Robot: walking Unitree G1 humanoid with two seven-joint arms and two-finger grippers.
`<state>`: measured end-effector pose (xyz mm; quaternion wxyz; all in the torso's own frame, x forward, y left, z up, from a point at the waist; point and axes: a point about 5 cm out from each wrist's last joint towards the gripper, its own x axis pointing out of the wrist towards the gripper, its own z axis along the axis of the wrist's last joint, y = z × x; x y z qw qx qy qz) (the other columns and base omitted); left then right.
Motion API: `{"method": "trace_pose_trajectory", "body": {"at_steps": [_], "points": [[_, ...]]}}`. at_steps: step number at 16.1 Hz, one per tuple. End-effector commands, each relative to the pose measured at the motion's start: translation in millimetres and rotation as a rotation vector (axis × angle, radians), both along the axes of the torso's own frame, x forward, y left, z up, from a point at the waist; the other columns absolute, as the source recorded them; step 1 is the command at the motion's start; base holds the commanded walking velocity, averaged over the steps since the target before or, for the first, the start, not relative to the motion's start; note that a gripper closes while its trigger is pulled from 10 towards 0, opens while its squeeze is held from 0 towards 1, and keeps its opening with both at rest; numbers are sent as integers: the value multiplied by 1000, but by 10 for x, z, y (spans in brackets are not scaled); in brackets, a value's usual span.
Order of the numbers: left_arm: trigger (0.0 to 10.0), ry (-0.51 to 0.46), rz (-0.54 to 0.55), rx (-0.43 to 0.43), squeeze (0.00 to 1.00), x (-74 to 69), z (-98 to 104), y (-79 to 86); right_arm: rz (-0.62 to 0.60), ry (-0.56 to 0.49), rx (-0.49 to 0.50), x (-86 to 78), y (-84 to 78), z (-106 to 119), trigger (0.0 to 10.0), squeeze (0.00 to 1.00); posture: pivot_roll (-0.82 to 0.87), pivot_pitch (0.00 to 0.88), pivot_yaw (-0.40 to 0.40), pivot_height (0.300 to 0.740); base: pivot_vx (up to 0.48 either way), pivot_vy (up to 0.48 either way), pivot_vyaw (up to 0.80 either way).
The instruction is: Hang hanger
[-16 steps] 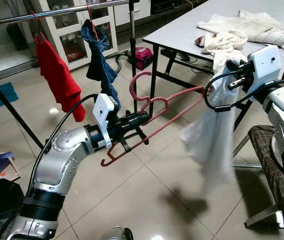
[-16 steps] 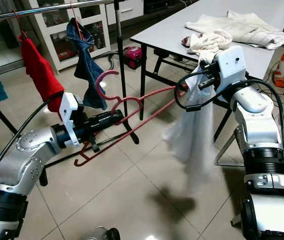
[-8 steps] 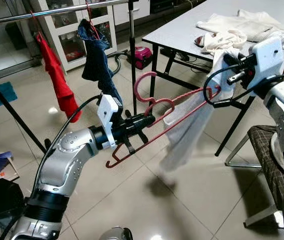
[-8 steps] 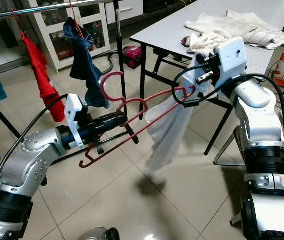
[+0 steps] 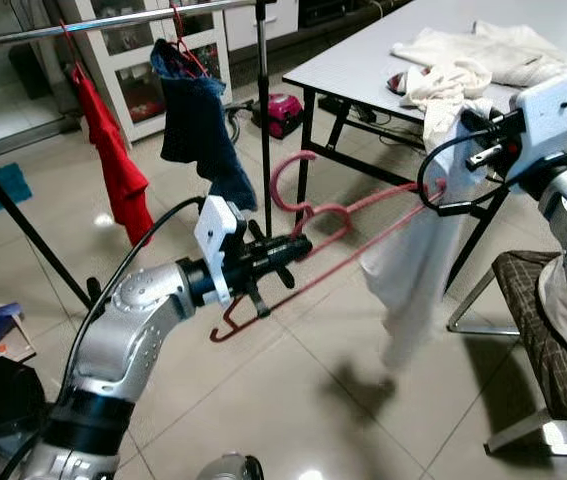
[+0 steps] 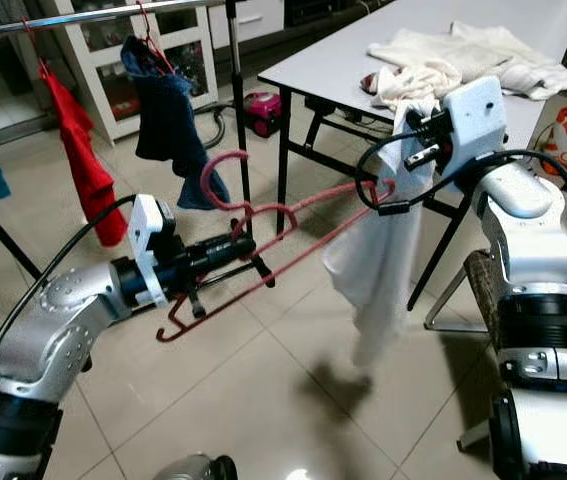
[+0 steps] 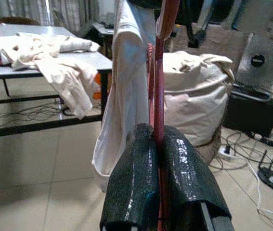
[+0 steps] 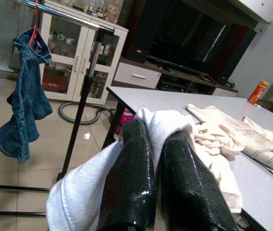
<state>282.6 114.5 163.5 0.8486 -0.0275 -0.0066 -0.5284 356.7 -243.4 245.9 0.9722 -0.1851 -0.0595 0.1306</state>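
A pink-red hanger (image 5: 348, 212) is held level over the floor, and my left gripper (image 5: 291, 246) is shut on its upper bar near the hook. In the left wrist view the black fingers (image 7: 134, 178) pinch the hanger's red bar (image 7: 159, 96). A white garment (image 5: 413, 265) hangs down from the hanger's far end. My right gripper (image 5: 466, 120) is shut on the top of that garment, just beside the table edge. The right wrist view shows white cloth (image 8: 162, 122) bunched between the fingers (image 8: 131, 173).
A metal clothes rail (image 5: 113, 22) runs along the back left with a red shirt (image 5: 113, 165) and a blue denim garment (image 5: 198, 115) hung on it. A grey table (image 5: 363, 60) with pale clothes (image 5: 483, 55) stands behind. A chair (image 5: 533, 330) is at right.
The white garment swung left under the hanger, then back, and now hangs straight down at its far end. The hanger has barely moved.
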Motion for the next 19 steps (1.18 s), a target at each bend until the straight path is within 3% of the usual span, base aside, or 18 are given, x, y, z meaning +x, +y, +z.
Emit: {"method": "trace_pose_trajectory", "body": {"at_steps": [1, 6, 19], "points": [[10000, -10, -38, -2, 0, -52, 53, -1, -17, -32, -12, -18, -54, 60, 10000, 0, -110, 0, 43, 740, 0, 0, 0], [10000, -10, -32, -6, 0, -45, 59, -14, 6, -36, -22, -44, -20, 87, 10000, 0, -114, 0, 45, 740, 0, 0, 0], [10000, -19, 18, -13, 0, 47, 135, 139, -19, 4, -33, -154, -179, -6, 10000, 0, -122, 0, 46, 740, 0, 0, 0]]}}
